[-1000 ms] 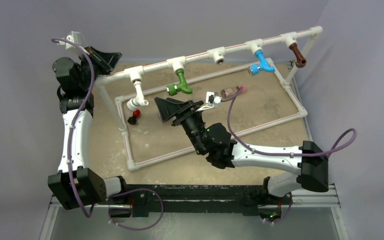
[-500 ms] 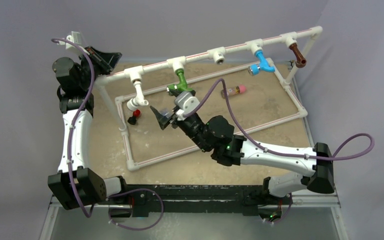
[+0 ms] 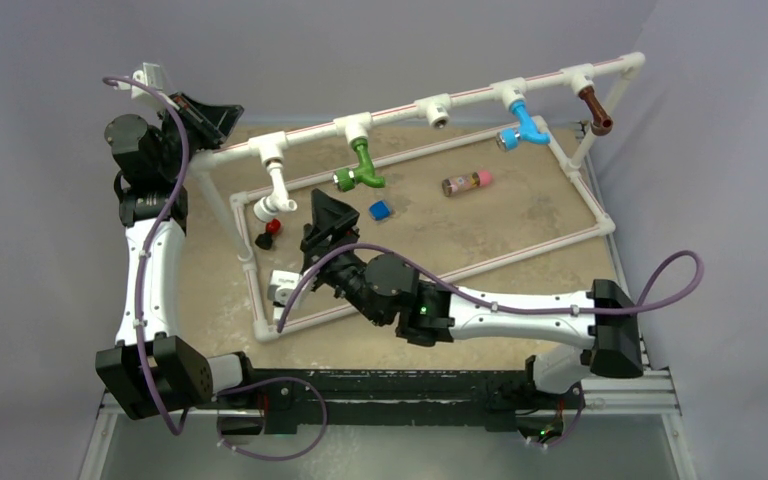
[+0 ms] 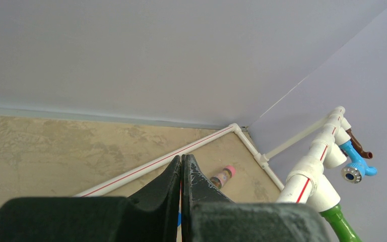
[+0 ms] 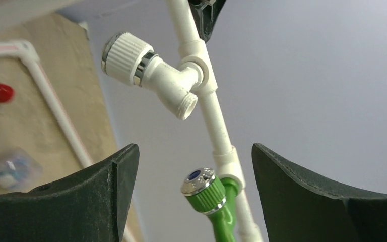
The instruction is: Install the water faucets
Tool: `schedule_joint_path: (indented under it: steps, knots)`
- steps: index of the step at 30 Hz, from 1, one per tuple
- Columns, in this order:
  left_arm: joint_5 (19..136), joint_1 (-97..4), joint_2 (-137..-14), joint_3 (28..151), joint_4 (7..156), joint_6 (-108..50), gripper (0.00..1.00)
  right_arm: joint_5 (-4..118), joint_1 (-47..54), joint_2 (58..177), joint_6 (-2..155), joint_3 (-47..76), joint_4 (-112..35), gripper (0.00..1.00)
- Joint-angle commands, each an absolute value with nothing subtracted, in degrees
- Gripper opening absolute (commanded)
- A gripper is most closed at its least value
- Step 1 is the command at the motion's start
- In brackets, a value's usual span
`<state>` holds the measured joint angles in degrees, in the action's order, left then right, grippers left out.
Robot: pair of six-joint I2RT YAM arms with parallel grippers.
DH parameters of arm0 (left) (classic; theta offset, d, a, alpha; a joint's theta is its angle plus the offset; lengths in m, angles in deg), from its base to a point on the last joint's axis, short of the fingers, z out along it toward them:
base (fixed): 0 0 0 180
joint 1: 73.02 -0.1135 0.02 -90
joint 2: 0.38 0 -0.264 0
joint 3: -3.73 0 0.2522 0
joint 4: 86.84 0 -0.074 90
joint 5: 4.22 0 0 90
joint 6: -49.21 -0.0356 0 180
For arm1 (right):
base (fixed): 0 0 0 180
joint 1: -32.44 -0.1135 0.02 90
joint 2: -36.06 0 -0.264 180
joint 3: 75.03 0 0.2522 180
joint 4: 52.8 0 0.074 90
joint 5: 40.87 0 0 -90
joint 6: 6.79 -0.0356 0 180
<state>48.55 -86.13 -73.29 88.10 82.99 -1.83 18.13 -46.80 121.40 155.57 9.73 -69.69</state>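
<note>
Four faucets hang from the rail (image 3: 312, 135): the white faucet (image 3: 276, 196) at the 9 o'clock end, then the green faucet (image 3: 361, 170), the blue faucet (image 3: 522, 128) and the brown faucet (image 3: 593, 108) toward 3 o'clock. One fitting (image 3: 438, 110), between green and blue, shows an open mouth, so the task looks mostly done with one place left to fill.

The right claw (image 3: 326, 212) hovers over the counter (image 3: 520, 215), at 4 o'clock from the white faucet and 7 o'clock from the green one, touching neither. Its jaws stand wide apart with nothing between them. In the wrist view both faucets lie ahead, the white faucet (image 5: 146, 65) higher and the green faucet (image 5: 209, 194) lower in the gap of the right claw (image 5: 194, 151).

Loose things lie near: a cube (image 3: 379, 210) at 3 o'clock from the claw, a pink-tipped piece (image 3: 465, 183) further toward 2 o'clock, and a red-capped piece (image 3: 268, 233) at 9 o'clock. Whether either piece is the last faucet cannot be told.

The left claw (image 3: 206, 114) sits by the rail's 9 o'clock end, jaws pressed together and empty. Whether it touches the rail cannot be told.

The step in hand seems to be a reach with an empty claw. The next move likely calls for settling on one target, closing squarely on its body, then turning it in its fitting.
</note>
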Motion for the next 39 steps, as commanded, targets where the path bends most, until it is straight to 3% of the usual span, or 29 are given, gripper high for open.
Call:
schedule_joint_path:
  steps: [1,25,39]
  knots:
    - [44.91,-85.64,-79.48,79.89,60.27,-2.56,0.00,12.59,-47.13,123.20,175.21,9.70,-80.03,0.83]
    - [44.74,-85.59,-79.57,79.89,60.33,-2.57,0.00,14.43,-46.84,137.43,188.56,20.88,-85.26,0.80]
    - [44.53,-85.59,-79.66,79.89,60.34,-2.56,0.00,14.46,-44.20,141.21,187.04,25.74,-81.16,0.62]
